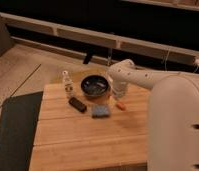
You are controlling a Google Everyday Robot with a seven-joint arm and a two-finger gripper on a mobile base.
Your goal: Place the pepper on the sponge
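1. the pepper (121, 106) lies on the wood surface (83, 140), just beside the blue sponge (100, 110), not on it.
2. the pincer (118, 90) hangs just behind the pepper, next to the dark bowl (95, 85). its fingers are apart and hold nothing.
3. the pepper's long side seems to slant a little, but it is too small to be sure.
4. i think the pincer has to come toward the camera and down to reach the pepper.

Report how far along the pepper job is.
Done: nothing; the pepper lies on the table beside the sponge, not on it. In hand: the claw hangs by the bowl, just behind the pepper. Left: grasp the pepper, set it on the sponge.
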